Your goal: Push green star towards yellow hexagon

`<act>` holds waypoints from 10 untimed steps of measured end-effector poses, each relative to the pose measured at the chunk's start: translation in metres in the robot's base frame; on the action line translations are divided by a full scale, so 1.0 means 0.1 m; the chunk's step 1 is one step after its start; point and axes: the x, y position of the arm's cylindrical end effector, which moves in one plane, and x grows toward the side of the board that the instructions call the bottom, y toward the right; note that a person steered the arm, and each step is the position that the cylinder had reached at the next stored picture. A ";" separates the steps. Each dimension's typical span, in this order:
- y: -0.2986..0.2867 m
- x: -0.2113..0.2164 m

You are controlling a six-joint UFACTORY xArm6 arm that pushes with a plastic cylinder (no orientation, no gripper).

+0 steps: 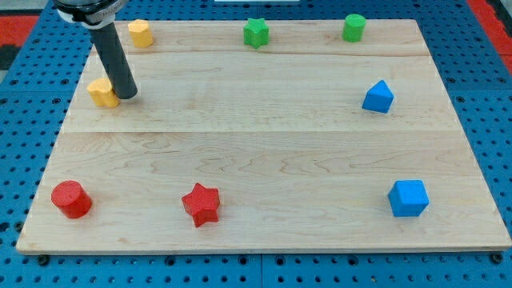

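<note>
- the wooden desk lies on a blue perforated base, with eight small blocks spread around its edges.
- the green star sits at the far edge, a little left of the middle, with bare wood all around it.
- the yellow hexagon stands at the far left edge, well apart from the green star and on the same far line.
- a second yellow block lies nearer on the left side; its shape is partly hidden by the rod, so it may be a heart or similar, i cannot tell for sure.
- my tip rests on the desk just right of that second yellow block, touching it or very nearly so, and well apart from the green star.
- there is no gripper on this arm, only the dark rod, so there is no jaw opening to report and nothing is held.
- a green cylinder stands at the far right edge, right of the green star.
- a blue wedge-like block sits on the right side, and a blue cube lies near the front right corner.
- a red cylinder is at the near left, and a red star is to its right along the near edge.
</note>
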 end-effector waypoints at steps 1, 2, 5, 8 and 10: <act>0.07 0.05; 1.38 0.22; 4.02 -0.47; 4.07 -1.77; 2.67 -1.48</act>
